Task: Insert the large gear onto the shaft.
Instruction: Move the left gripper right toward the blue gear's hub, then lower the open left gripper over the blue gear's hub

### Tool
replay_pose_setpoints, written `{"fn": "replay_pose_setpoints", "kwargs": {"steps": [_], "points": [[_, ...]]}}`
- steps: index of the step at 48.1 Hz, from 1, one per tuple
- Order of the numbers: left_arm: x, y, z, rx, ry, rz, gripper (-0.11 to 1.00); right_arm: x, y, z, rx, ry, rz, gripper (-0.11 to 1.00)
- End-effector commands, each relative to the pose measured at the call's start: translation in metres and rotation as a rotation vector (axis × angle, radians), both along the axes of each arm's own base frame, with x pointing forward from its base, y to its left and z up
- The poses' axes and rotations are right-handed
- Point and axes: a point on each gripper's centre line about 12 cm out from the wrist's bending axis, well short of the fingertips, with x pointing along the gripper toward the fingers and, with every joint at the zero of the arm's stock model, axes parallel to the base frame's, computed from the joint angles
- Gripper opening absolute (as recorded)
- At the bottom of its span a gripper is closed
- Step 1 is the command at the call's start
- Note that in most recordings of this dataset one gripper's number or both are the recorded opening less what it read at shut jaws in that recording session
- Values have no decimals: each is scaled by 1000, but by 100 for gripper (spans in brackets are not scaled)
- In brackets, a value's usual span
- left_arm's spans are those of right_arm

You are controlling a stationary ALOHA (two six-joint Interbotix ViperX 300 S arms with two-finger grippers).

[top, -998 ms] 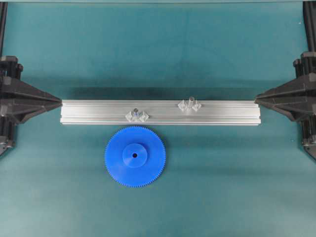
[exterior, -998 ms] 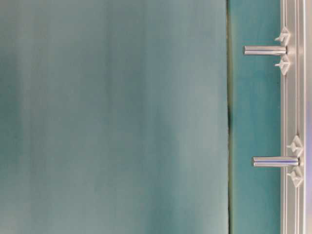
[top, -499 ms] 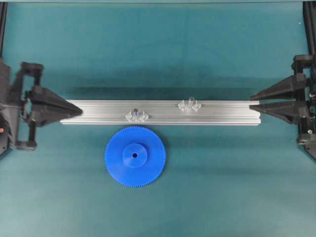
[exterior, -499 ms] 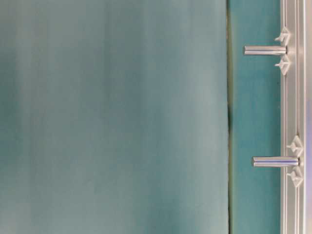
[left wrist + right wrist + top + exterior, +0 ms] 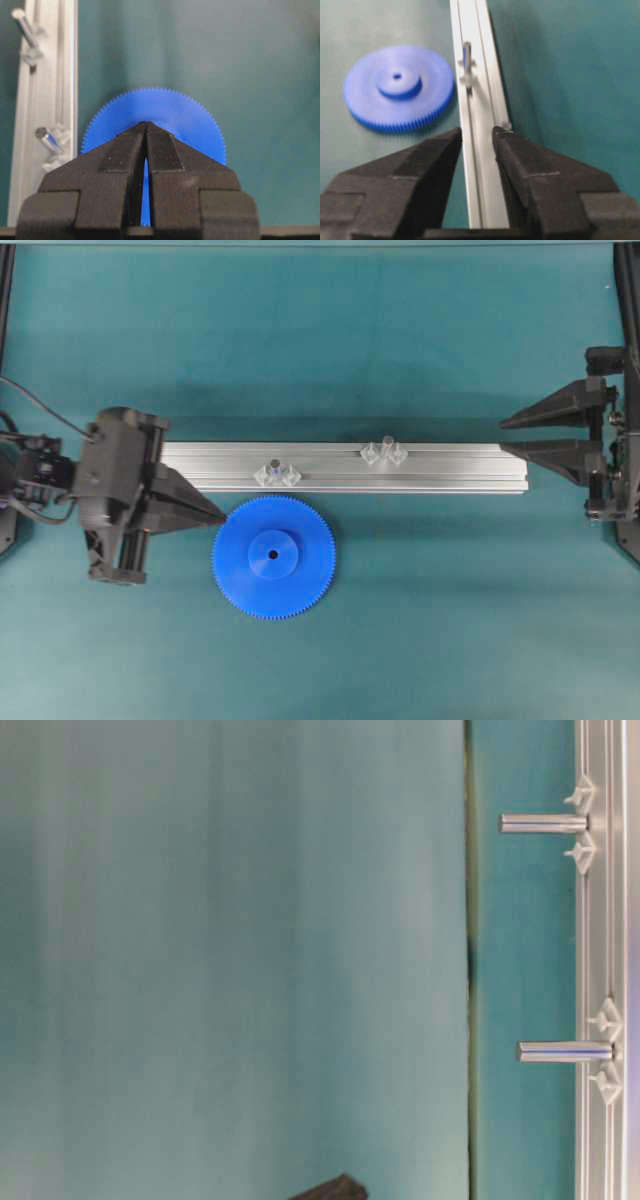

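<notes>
The large gear (image 5: 273, 556) lies flat on the teal mat in front of the rail, blue with a raised hub. It also shows in the left wrist view (image 5: 165, 107) and the right wrist view (image 5: 397, 87). The shaft (image 5: 387, 448) stands on the rail right of centre, and also shows in the wrist views (image 5: 24, 25) (image 5: 467, 56). My left gripper (image 5: 218, 518) is shut and empty, its tip at the gear's upper left rim (image 5: 146, 124). My right gripper (image 5: 504, 436) is open and empty at the rail's right end, its jaws above the rail's back edge.
The aluminium rail (image 5: 450, 468) runs across the middle. A similar darker-tipped pin (image 5: 274, 471) on its own clear bracket stands just behind the gear, near my left gripper (image 5: 46, 139). Both pins show sideways in the table-level view, along with the rail (image 5: 598, 920).
My left gripper has moved right and forward from the rail's left end to the gear's rim, still shut. My right gripper has opened from shut.
</notes>
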Motion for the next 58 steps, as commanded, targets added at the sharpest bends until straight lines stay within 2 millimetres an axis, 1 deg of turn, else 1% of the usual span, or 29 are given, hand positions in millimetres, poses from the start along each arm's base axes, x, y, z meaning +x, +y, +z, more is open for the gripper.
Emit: {"fn": "replay_pose_setpoints", "kwargs": {"steps": [1,4,8,11,13,16,18,19,20,24,26,32,41,49,58], "points": [[12,-3,15,-2,-17,-4,3,3,-1,8,-12,-5,-1,49],[17,-3,15,2,0,-5,7,3,-2,7,-12,-3,-5,53],[21,-4,11,1,26,-2,21,2,-4,6,-13,1,-12,56],[23,-4,8,-3,50,2,37,2,-6,4,-12,6,-23,56],[25,-5,6,-15,62,8,50,1,-7,3,-12,12,-31,56],[28,-11,5,-43,75,9,68,0,-10,-2,-9,30,-43,56],[31,-11,5,-64,79,21,78,-2,-11,-6,-7,49,-50,56],[32,-11,5,-74,82,28,81,-3,-11,-9,-4,59,-54,56],[33,-12,3,-80,88,32,82,-4,-12,-10,-3,65,-57,56],[37,-12,-2,-99,105,45,77,-6,-13,-15,3,97,-63,56],[39,-13,-5,-97,116,44,77,-7,-14,-16,5,109,-68,56],[49,-17,-15,-85,175,40,81,-9,-14,-19,9,138,-69,56],[64,-20,-39,-48,371,51,90,-9,-13,-20,10,147,-68,56],[76,-21,-60,-16,482,51,91,-9,-13,-20,8,147,-68,56],[89,-23,-75,1,519,43,91,-10,-13,-21,10,147,-69,56]]}}
